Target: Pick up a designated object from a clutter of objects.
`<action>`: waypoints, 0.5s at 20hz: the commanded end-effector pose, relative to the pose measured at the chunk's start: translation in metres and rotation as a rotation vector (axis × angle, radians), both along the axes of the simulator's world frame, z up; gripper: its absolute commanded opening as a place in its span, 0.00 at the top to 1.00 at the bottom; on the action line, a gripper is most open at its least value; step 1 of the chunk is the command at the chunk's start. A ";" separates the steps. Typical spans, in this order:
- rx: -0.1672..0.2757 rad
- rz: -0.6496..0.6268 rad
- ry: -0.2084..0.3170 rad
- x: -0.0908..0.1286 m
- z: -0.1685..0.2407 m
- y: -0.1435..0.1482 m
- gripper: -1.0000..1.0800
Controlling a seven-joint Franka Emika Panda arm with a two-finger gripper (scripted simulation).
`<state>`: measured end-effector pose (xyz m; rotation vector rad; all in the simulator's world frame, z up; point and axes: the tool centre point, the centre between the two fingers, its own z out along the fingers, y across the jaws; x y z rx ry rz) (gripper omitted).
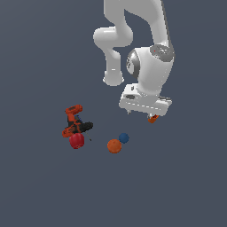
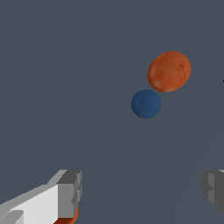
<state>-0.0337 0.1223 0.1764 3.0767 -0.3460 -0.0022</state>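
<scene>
Step in hand: the approach, as I judge it; the arm hangs above the cup and nothing is gripped.
Claw: the claw has its two fingers spread wide apart, with bare floor showing between them in the wrist view.
Cup: the small orange cup peeks out just under the edge of the hand in the exterior view; most of it is hidden by the hand. In the wrist view only an orange sliver shows, right beside one finger and not between the two.
Cup's place: on the dark floor, apart from the other things, toward the exterior view's right of them.
Orange ball: the orange ball lies near the middle of the floor, just beside the blue ball; whether they touch I cannot tell.
Drill and red ball: the drill lies well off toward the exterior view's left, with the red ball against it.
Next move calls for: shifting the hand sideways so the cup sits centred between the fingers, then going down and closing. As it stands, one finger looks likely to land on the cup or knock it over.
Caution: the orange ball is a near match in colour; the rimmed, tapered one is the one to take.
</scene>
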 end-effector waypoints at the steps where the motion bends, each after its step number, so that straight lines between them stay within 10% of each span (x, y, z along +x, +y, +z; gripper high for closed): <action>1: 0.003 -0.019 -0.004 -0.010 -0.015 0.020 0.04; 10: 0.024 -0.078 -0.011 -0.051 -0.060 0.082 0.04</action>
